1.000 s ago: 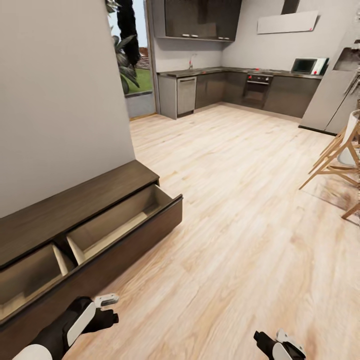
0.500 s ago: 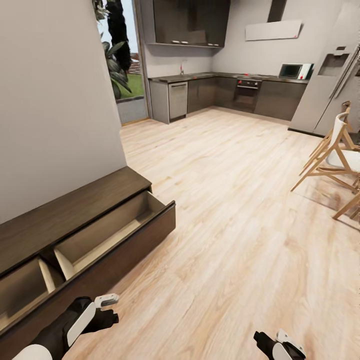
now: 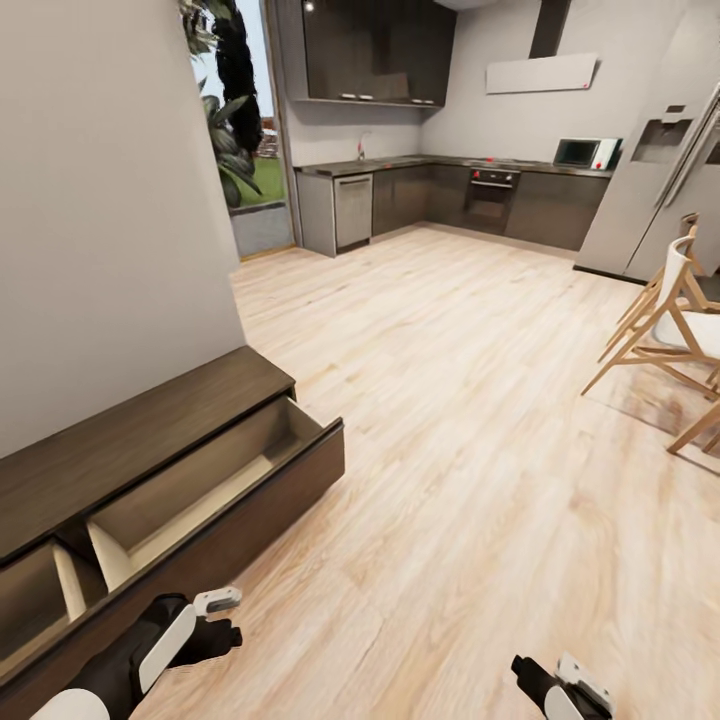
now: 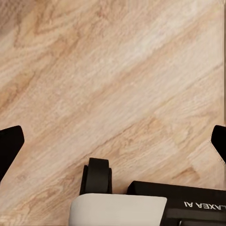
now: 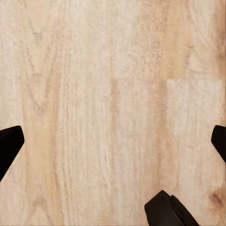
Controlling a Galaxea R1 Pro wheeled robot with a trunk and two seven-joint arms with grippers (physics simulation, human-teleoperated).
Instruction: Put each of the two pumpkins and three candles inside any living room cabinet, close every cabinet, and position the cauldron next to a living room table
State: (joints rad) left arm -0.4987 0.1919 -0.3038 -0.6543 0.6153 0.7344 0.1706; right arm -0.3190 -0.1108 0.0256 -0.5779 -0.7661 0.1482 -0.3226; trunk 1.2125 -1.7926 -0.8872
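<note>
The low dark-brown cabinet (image 3: 150, 425) runs along the grey wall at the left of the head view. Its wide drawer (image 3: 210, 478) is pulled out, and the two compartments I can see look bare. My left gripper (image 3: 218, 622) hangs low over the wooden floor just in front of the drawer front. In the left wrist view its fingertips (image 4: 10, 147) stand far apart over bare planks, so it is open. My right gripper (image 3: 542, 686) sits at the bottom right, also open, with its fingertips (image 5: 9, 143) spread over the floor. Pumpkins, candles, cauldron and glass table are out of view.
Light wooden floor (image 3: 460, 420) stretches ahead to a dark grey kitchen (image 3: 450, 195) with an oven and a tall fridge (image 3: 650, 190). Wooden-legged chairs (image 3: 670, 320) stand at the right. A doorway with plants (image 3: 235, 130) opens at the far left.
The whole picture has shifted, so the camera has moved: the cabinet now sits further left and lower, and more of the chairs shows. Both arms keep their pose.
</note>
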